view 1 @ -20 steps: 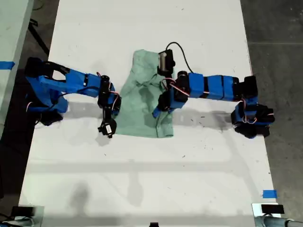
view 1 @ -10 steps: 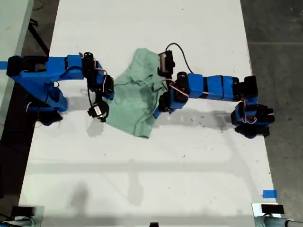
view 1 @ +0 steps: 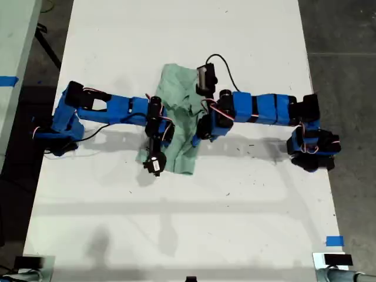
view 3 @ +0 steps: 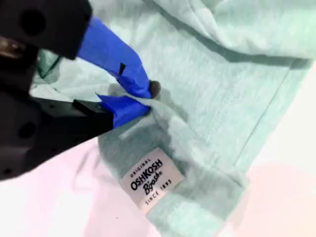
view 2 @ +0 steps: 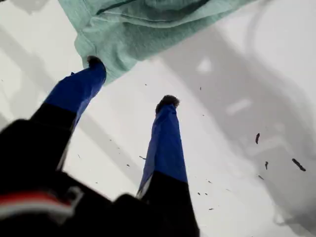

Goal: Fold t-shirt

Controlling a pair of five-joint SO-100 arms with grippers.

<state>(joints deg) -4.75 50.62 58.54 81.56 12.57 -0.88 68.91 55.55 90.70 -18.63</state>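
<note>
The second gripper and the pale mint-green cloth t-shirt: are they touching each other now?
Touching. In the second wrist view, my second gripper is shut on a pinched fold of the pale mint-green cloth t-shirt, with cloth bunched between its blue fingertips.

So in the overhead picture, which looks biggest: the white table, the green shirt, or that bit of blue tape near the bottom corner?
1. The white table, by far the largest.
2. The t-shirt, bunched up mid-table between the two arms.
3. The blue tape, a small patch at the exterior view's lower right.

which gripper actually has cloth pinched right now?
My second gripper: jaws shut on a t-shirt fold. My first gripper is open, one fingertip only touching the hem.
</note>
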